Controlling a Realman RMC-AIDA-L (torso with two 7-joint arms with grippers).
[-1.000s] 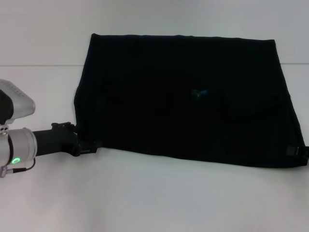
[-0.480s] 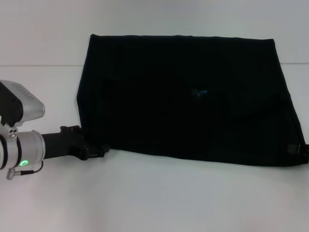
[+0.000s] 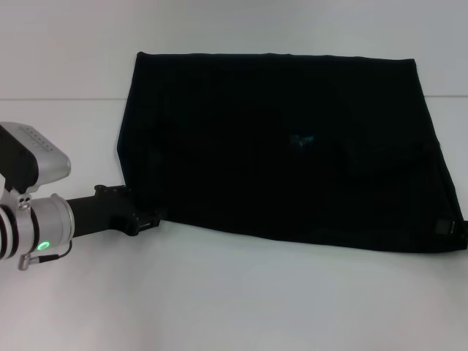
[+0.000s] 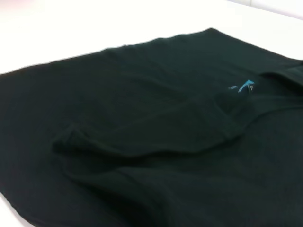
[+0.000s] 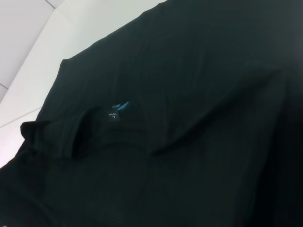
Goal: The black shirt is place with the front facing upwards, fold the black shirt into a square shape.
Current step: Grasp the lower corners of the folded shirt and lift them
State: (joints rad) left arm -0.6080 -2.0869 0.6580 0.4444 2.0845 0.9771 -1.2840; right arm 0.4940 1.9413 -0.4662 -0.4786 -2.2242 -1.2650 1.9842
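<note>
The black shirt [image 3: 278, 139] lies flat on the white table [image 3: 241, 300] as a wide rectangle, with a small blue neck label [image 3: 300, 139] near its middle. My left gripper [image 3: 151, 219] sits low at the shirt's near left corner, touching the hem. At the shirt's near right corner only the tip of my right gripper [image 3: 452, 228] shows at the picture's edge. The left wrist view looks across the shirt [image 4: 142, 118] with a soft raised fold and the label [image 4: 246, 86]. In the right wrist view the shirt [image 5: 189, 118] fills the frame, its label [image 5: 118, 106] beside the collar.
White table surface surrounds the shirt to the left and along the near side. A pale seam line [image 3: 58, 99] crosses the table at the far left. My left arm's silver wrist [image 3: 36, 227] lies over the near left table area.
My left gripper has moved rightward along the table to the shirt's near left corner. The shirt and the right gripper look unmoved.
</note>
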